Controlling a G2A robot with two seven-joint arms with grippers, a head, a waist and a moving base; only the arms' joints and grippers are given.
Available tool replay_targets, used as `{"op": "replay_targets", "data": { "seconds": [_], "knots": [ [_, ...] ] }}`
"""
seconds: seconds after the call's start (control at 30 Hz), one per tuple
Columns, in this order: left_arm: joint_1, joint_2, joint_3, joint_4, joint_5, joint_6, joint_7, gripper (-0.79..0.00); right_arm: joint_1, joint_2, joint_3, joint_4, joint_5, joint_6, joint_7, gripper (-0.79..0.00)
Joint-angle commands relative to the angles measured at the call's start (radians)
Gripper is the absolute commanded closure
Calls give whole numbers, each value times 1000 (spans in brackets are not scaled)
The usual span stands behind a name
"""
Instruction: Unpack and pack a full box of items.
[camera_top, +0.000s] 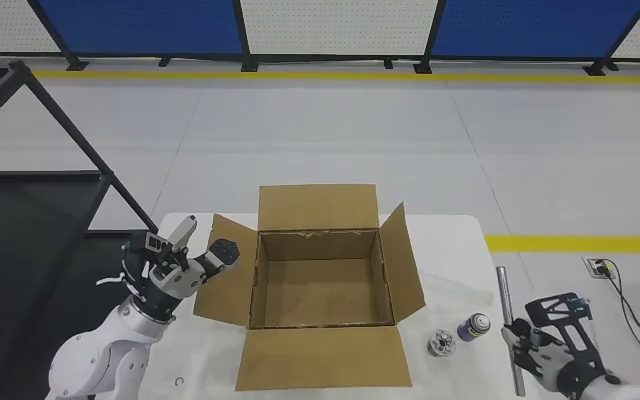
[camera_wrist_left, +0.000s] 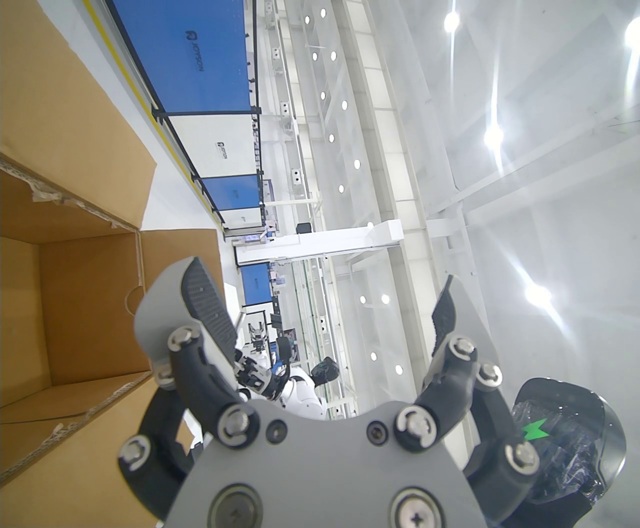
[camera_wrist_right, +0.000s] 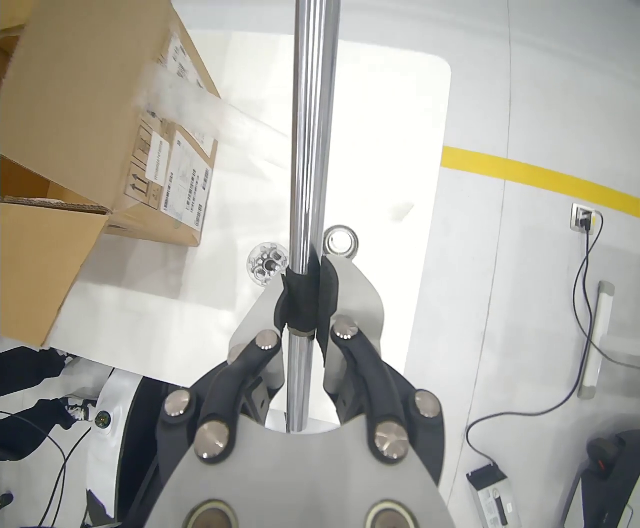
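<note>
Rod (camera_wrist_right: 312, 125) of polished metal is pinched between the pads of the right gripper (camera_wrist_right: 307, 280), close to its middle. About half of its length stands out ahead of the fingers, over the table (camera_wrist_right: 390, 150). I judge it stiff, rather heavy and slippery. Held near the middle it is less likely to swing or slide, so this hold seems safer. The open box (camera_top: 318, 244) lies to the inner side of this hand, and a small toothed disc (camera_wrist_right: 268, 263) just beside the fingertips. The left gripper (camera_wrist_left: 325, 295) is spread wide and empty, with the box close beside it.
</note>
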Motion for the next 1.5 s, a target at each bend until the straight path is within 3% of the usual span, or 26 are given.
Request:
{"op": "replay_targets", "data": {
  "seconds": [0.0, 0.2, 0.33, 0.67, 1.13, 1.27, 1.47],
  "knots": [
    [-1, 1, -7, -9, 3, 8, 3, -785, 54, 5, -20, 0, -3, -33, -17, 0],
    [12, 8, -47, -33, 10, 22, -10, -785, 298, 24, -157, 0, -50, -94, 16, 0],
    [29, 12, -78, -45, -7, 35, -28, -785, 497, 28, -301, 0, -64, -74, 78, 0],
    [79, 16, -117, -75, -54, 36, -56, -785, 974, -11, -765, 0, -94, 197, 301, 0],
    [80, 16, -117, -74, -54, 36, -51, -785, 980, -12, -778, 4, -103, 205, 302, 0],
    [73, 18, -114, -77, -37, 64, -35, -785, 958, -17, -828, 82, -68, 166, 230, 0],
    [48, 23, -136, -64, -33, 89, -31, -785, 1090, -54, -1003, 283, -72, 175, 213, 0]
  ]
}}
